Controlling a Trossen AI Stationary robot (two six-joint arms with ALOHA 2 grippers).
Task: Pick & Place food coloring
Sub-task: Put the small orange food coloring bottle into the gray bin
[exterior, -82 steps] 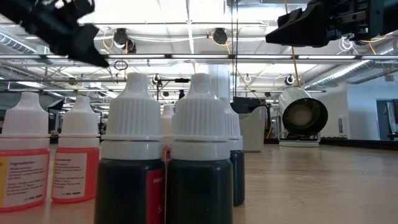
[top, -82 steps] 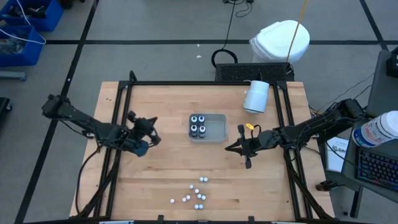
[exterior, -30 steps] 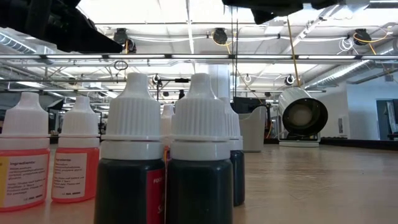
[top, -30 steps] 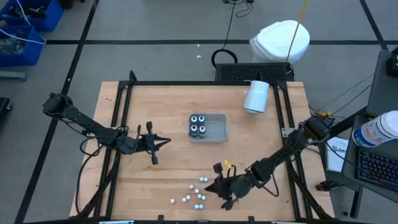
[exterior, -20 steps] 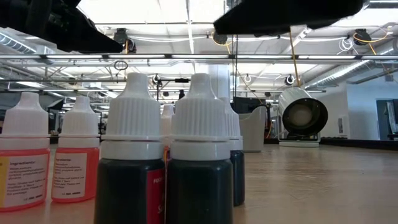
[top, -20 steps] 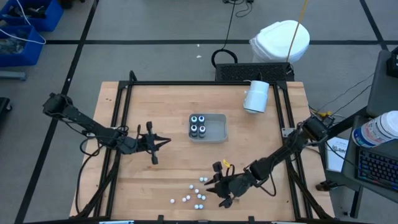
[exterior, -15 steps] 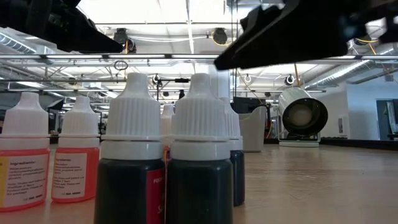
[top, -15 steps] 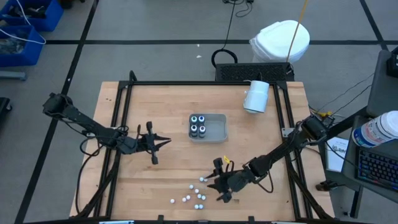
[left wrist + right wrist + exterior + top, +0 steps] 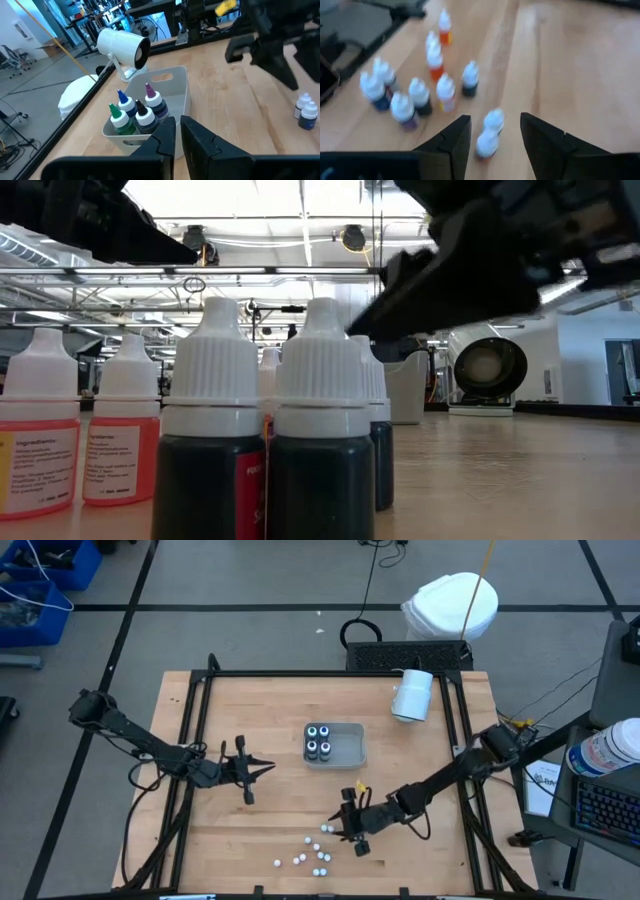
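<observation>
Several small food coloring bottles (image 9: 315, 848) with white caps stand loose near the table's near edge; the low view shows dark and orange ones (image 9: 265, 450) close up. More bottles (image 9: 135, 112) stand in the grey tray (image 9: 352, 748). My right gripper (image 9: 495, 145) hangs open just right of the loose group, and two bottles (image 9: 490, 131) stand just ahead of the gap between its fingertips, apart from them. My left gripper (image 9: 177, 137) waits left of the tray, shut and empty.
A white cylinder (image 9: 412, 695) lies at the far right of the table. The black frame rails (image 9: 190, 740) run along the table's left and right sides. Bare wood lies between the tray and the loose bottles.
My right gripper has gone toward the table's near edge and a little left, sinking toward the loose bottles; in the low view it has dropped lower into the picture. The bottles have kept their places.
</observation>
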